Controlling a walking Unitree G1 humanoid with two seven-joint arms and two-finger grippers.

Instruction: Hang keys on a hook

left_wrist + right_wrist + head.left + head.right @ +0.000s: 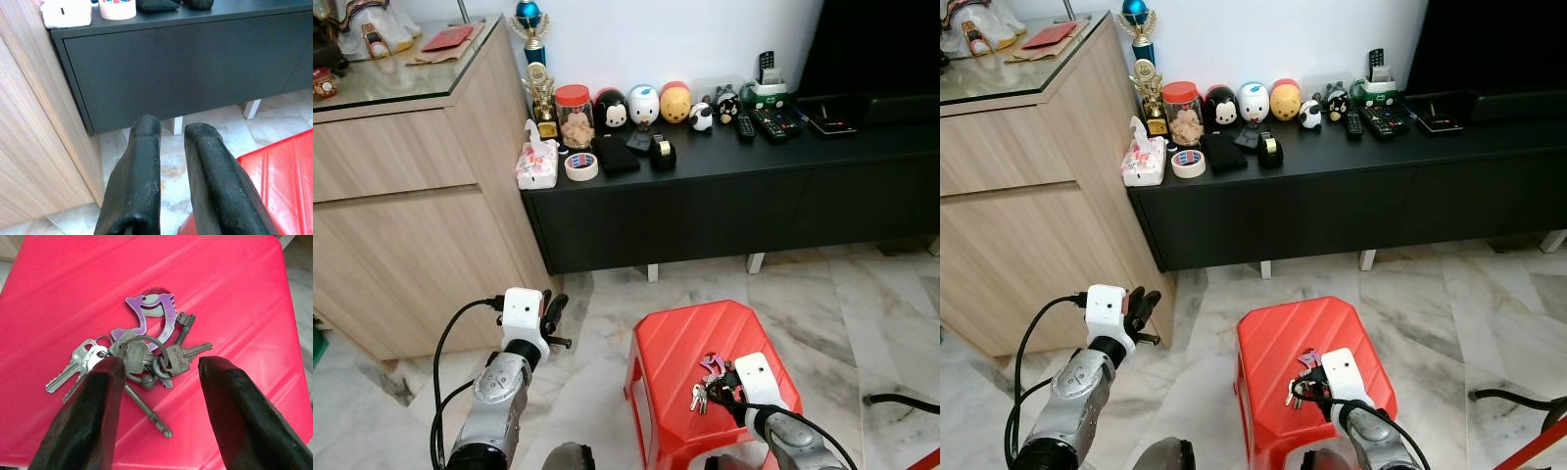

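A bunch of keys (142,357) with a purple tag (156,316) lies on top of a red plastic stool (685,338). In the eye views the keys (705,384) sit near the middle of the stool's top. My right gripper (159,363) hovers just above them, open, with one black finger (98,396) on each side of the bunch and not touching it. My left gripper (553,313) is held up to the left of the stool, in front of the wooden cabinet. Its two fingers (142,161) stand close together with nothing between them.
A low black console (724,196) runs along the wall behind the stool, carrying a tape roll (580,165), a tissue pack (535,164), trophies, figurines and remotes. A tall wooden cabinet (411,225) stands at the left. A black cable (901,399) lies on the marble floor at the right.
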